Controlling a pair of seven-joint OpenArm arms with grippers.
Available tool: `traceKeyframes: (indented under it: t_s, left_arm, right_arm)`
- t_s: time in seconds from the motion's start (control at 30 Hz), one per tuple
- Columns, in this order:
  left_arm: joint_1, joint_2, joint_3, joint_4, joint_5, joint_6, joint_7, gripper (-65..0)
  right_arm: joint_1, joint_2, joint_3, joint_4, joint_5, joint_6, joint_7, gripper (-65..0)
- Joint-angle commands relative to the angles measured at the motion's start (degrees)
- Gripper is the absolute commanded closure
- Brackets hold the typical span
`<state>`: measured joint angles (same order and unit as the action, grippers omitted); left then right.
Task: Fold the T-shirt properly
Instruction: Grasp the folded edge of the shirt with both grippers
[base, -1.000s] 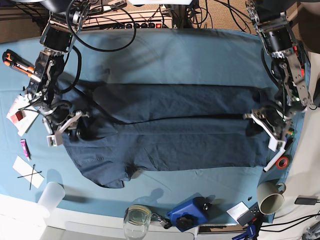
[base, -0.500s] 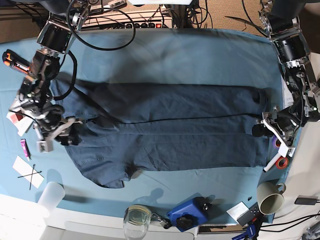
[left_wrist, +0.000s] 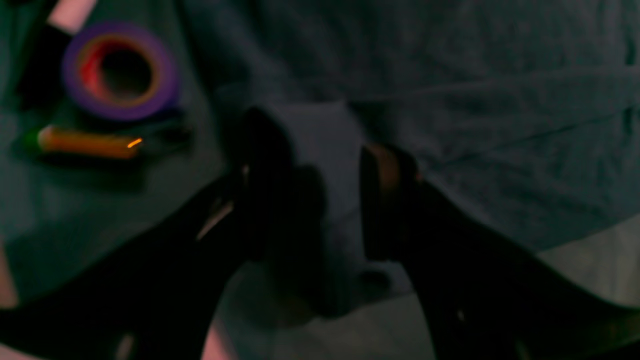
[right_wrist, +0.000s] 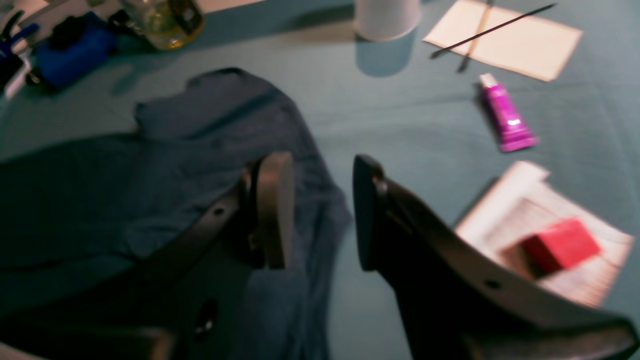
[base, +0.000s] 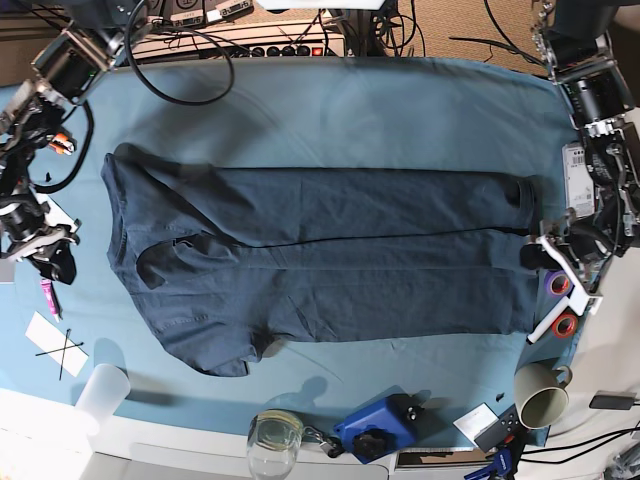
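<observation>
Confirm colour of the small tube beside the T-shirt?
Magenta tube, clearest in the right wrist view.

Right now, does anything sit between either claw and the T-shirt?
Nothing visible does. The left claw is open at the T-shirt hem; the right claw, also open, is just off its collar end over bare tablecloth.

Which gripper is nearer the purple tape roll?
Left. The left gripper hovers right beside the purple tape roll at the dark navy T-shirt hem; the right gripper is across the table.
</observation>
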<state>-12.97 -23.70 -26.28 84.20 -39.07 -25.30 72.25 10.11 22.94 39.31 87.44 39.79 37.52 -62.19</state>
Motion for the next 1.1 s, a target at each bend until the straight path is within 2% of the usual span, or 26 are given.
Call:
traceKeyframes:
  t_s: [0.0,0.23,0.4,0.47,0.63,0.7,0.8,0.93,1.07]
  left_arm:
    - [-0.8,-1.4,-0.8,1.6,-0.8,0.0,-0.2,-28.8]
    - [2.9,-1.8,-6.4,5.6,-3.8,-0.2,0.2,-28.8]
    - [10.2,-2.0,-10.7,11.2,-6.4,-0.3,0.3,-28.8]
    - [13.7,-2.0,-12.8,14.3,-7.7,-2.1,0.4,-28.8]
    - [22.4,-2.0,-17.2,21.0,-9.7,-3.1,0.2,-28.8]
    - [25.4,-2.0,-18.8,23.1,-10.9,-3.1,0.1,-28.8]
    - [28.9,-2.0,-21.0,25.5,-11.3,-3.1,-0.3,-28.8]
    - [30.4,-1.9,-22.3,27.6,-11.6,-3.1,-0.3,-28.8]
    - [30.4,-1.9,-22.3,27.9,-12.2,-3.1,-0.3,-28.8]
  right_arm:
    - [1.0,2.3,0.2,1.1,2.0,0.2,0.9,-20.7]
    - [1.0,6.1,0.2,1.1,4.3,0.2,-1.6,-20.7]
    - [-0.2,6.9,0.5,1.1,4.2,-0.5,-3.1,-20.7]
    - [-0.9,6.9,1.4,1.1,4.2,-0.5,-4.5,-21.0]
    - [-5.0,6.9,4.0,1.1,4.3,-0.5,-8.7,-29.5]
    - [-7.5,6.9,5.0,1.1,4.3,-0.5,-10.1,-29.6]
    - [-11.3,6.4,6.0,1.0,6.2,-3.0,-11.2,-29.6]
    - [-15.3,4.7,6.2,0.9,11.5,-2.9,-11.3,-29.6]
    - [-17.3,1.4,6.2,0.7,12.2,-2.5,-11.3,-29.6]
